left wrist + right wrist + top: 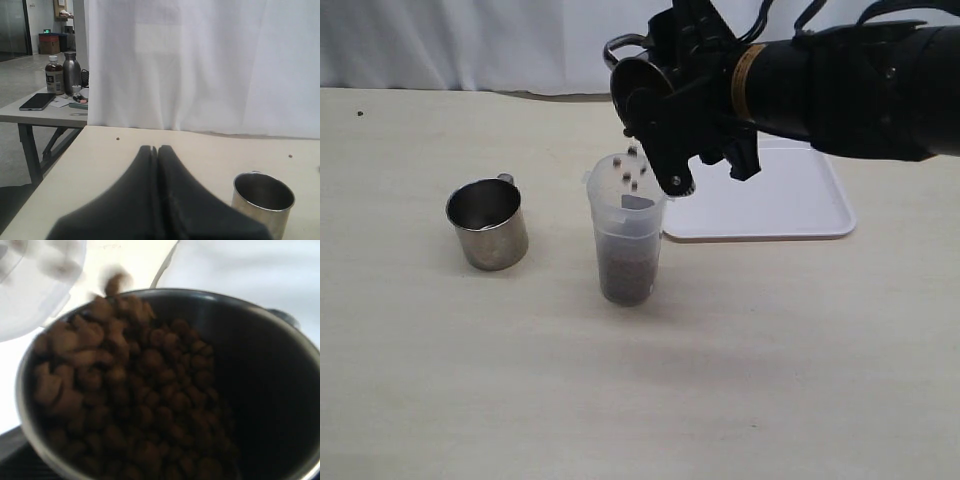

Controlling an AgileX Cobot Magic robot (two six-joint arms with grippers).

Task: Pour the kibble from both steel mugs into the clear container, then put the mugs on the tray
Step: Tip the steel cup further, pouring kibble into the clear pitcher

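Risk: the kibble (pixel 125 390) may slide out in one heap and jump over the narrow rim of the clear container (pixel 628 240) if the tilt grows too quickly.
Right gripper (pixel 660 125): clamped wide around the tilted steel mug (pixel 638 80), whose mouth hangs just above the container, at 12 o'clock of it.
Left gripper (pixel 157 165): closed, holding nothing.
Other steel mug (pixel 488 225): at 9 o'clock of the container, upright, looks empty.
Tray (pixel 790 200): at 2 o'clock.
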